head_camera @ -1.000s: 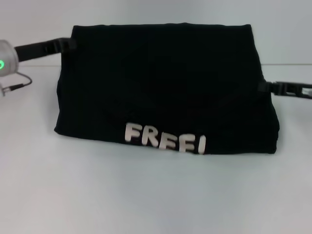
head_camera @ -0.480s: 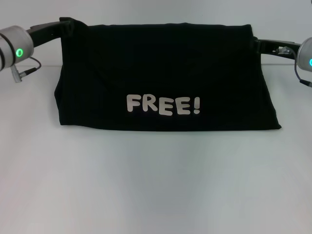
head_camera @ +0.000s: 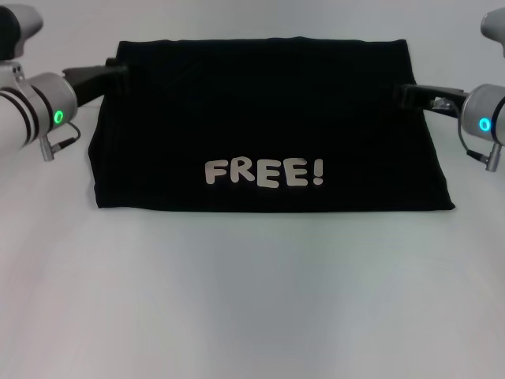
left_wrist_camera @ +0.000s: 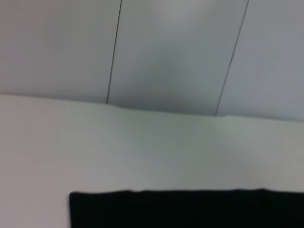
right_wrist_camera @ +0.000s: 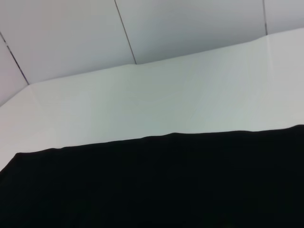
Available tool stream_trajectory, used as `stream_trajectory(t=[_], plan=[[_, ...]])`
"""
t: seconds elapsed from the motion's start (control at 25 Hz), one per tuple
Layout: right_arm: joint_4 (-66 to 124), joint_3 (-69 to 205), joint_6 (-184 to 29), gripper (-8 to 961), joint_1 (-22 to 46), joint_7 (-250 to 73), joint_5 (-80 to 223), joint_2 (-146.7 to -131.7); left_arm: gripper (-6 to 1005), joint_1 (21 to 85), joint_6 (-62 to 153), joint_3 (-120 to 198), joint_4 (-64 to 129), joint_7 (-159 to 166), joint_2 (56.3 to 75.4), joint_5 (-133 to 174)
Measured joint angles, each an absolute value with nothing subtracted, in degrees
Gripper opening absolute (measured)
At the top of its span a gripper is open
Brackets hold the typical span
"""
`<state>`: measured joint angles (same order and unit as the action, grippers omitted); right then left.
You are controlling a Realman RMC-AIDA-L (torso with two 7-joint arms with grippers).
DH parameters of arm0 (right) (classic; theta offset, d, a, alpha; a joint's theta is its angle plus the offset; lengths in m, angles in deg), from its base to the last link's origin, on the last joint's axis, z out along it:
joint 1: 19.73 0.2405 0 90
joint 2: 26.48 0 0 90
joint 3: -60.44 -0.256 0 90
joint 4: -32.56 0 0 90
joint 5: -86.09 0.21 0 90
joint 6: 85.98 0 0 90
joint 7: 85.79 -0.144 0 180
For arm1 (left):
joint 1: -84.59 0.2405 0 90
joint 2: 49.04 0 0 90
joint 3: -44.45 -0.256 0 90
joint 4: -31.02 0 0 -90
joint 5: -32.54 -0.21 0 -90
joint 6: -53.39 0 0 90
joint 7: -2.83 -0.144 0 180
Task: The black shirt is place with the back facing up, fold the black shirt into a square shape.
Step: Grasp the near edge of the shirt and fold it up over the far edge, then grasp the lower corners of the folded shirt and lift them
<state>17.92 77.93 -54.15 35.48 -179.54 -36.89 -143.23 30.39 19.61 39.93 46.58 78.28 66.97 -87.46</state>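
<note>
Two tools flank the black shirt (head_camera: 268,118), which lies folded on the white worktop (head_camera: 252,300) with "FREE!" facing up. A second ago its near edge was rolled under; now it lies flat. The left tool (head_camera: 118,71) and right tool (head_camera: 406,96) sit at its far corners; I cannot tell their grip. This fold looks finished.

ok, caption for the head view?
Folded black cloth shirt lying on white table, left gripper and right gripper at its sides.
</note>
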Motion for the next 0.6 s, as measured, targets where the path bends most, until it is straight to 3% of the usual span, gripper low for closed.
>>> stream_trajectory(t=[0.2, 0.32, 0.6], plan=[[17.9, 77.9, -54.1, 53, 35.1, -180.0, -36.9, -143.77, 157, 30.3, 21.6, 39.8, 46.2, 75.9, 67.8, -87.4], [18.0, 77.9, -53.8, 118, 34.9, -180.0, -36.8, -143.81, 193, 30.3, 23.4, 39.8, 45.9, 75.8, 67.81, -87.6], [16.1, 77.5, -55.1, 271, 34.1, -180.0, -36.8, -144.64, 414, 30.0, 31.4, 39.0, 46.3, 76.0, 67.6, -87.2]])
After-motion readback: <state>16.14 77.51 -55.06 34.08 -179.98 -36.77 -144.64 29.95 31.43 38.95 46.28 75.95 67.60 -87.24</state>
